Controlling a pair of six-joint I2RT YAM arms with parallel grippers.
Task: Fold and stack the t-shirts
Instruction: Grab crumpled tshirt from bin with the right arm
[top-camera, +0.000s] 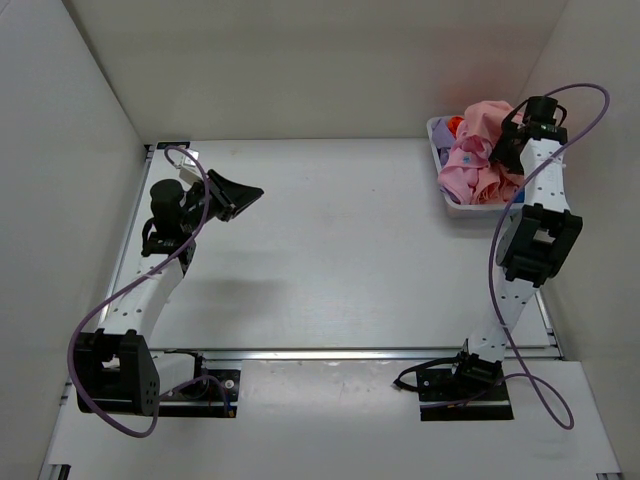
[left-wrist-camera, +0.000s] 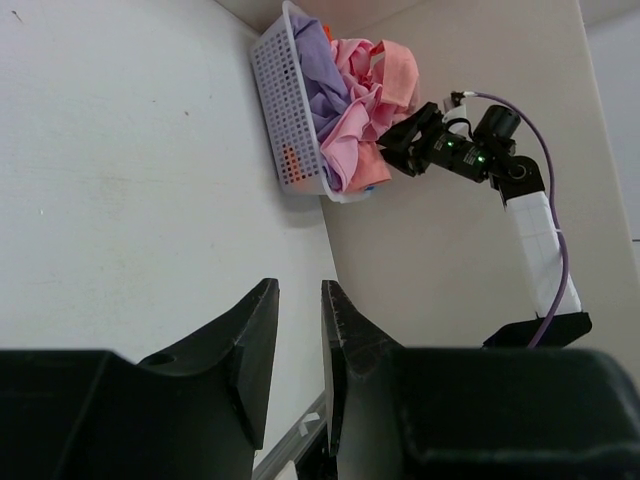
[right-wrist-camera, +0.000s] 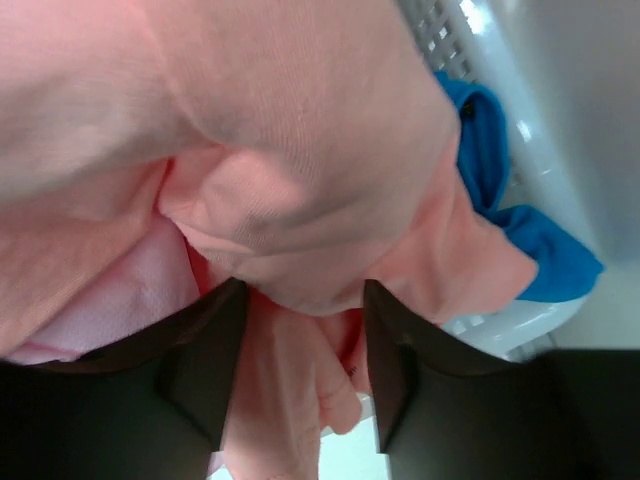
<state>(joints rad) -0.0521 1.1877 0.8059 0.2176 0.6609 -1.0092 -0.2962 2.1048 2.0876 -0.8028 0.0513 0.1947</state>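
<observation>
The t-shirts lie crumpled in a white plastic basket (top-camera: 447, 203) at the far right of the table. The salmon-coral shirt (top-camera: 487, 115) is on top and the lighter pink shirt (top-camera: 470, 168) is below it. In the right wrist view the bright blue shirt (right-wrist-camera: 492, 150) shows against the basket wall. My right gripper (top-camera: 503, 140) is down in the pile. Its jaws are open, with a fold of the salmon-coral shirt (right-wrist-camera: 290, 380) hanging between them. My left gripper (top-camera: 250, 190) hovers over bare table at the far left, empty, with only a narrow gap (left-wrist-camera: 300, 300) between its fingers.
White walls close the table in on the left, back and right. The basket (left-wrist-camera: 280, 110) stands in the back right corner against the right wall. A metal rail (top-camera: 380, 352) runs along the near edge by the arm bases.
</observation>
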